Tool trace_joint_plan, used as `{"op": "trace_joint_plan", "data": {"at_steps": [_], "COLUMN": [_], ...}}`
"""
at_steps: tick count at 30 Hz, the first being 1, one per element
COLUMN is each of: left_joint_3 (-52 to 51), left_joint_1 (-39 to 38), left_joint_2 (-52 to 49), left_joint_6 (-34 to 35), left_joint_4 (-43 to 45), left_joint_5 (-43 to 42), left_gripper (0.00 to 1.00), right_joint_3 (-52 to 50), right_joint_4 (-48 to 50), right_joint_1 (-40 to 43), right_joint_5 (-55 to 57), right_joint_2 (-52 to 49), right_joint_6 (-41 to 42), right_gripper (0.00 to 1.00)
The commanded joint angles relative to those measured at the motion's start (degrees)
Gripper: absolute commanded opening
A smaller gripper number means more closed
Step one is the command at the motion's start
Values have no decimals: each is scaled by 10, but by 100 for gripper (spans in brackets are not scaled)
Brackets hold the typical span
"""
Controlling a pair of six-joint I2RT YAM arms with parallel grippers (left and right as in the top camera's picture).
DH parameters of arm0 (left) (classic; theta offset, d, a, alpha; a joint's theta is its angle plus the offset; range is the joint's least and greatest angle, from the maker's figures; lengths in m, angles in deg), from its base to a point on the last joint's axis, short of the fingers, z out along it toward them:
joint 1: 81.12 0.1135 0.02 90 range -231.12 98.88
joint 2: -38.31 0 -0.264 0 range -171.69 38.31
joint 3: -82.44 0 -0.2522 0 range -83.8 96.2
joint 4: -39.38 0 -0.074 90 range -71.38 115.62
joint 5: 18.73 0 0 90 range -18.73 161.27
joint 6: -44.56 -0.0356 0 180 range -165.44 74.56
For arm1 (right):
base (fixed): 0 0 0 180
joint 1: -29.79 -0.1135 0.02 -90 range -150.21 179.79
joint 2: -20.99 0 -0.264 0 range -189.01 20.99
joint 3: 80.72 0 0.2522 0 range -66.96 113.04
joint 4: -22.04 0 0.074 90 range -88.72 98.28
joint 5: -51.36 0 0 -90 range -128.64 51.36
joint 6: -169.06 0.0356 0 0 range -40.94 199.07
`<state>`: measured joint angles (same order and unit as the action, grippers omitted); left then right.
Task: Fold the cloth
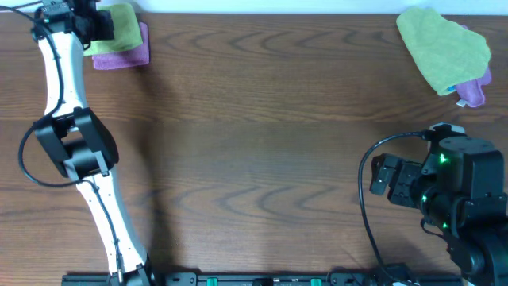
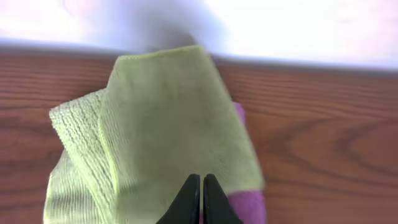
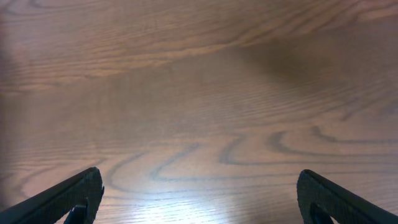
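Wood-grain table (image 1: 262, 143): the cloth (image 2: 168, 124) lies on the purple cloth (image 2: 245, 208), with the left gripper (image 2: 201, 183) over it.
Left gripper is closed, tips together at the near edge of the cloth; whether fabric is pinched between them cannot be told. The cloth covers most of the purple cloth and extends straight ahead of the tips, long axis in line with the fingers. Left arm is nearer. Right gripper (image 3: 199, 180) hangs fully open over bare wood, well apart from the purple cloth. The cloth is bright lime green, thin and loosely doubled.
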<state>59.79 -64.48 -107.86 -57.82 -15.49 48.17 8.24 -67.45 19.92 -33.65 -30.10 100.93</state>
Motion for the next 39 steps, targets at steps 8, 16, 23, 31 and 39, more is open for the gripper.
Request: {"op": "trace_joint_plan", "data": {"at_steps": [8,16,23,31,39], "left_joint_3": [21,21,21,21,21], "left_joint_1": [-5,-46,-117,-157,-157], "left_joint_2": [160,254,360,468,503], "left_joint_6": [-10,-44,-54,-30,-28], "left_joint_4": [-120,-261,-342,-384,-424], "left_joint_5": [-38,-15,39,56,55], "left_gripper": [6,6,6,6,15], "right_joint_3": [39,39,39,39,39], "right_joint_4": [-65,-111,-122,-124,-124], "right_joint_1": [5,5,5,5,5], "right_joint_5": [127,163,229,231,231], "right_joint_2": [63,144,184,185,185], "right_joint_6": [-14,-66,-78,-78,-78], "right_gripper": [99,99,99,99,99]}}
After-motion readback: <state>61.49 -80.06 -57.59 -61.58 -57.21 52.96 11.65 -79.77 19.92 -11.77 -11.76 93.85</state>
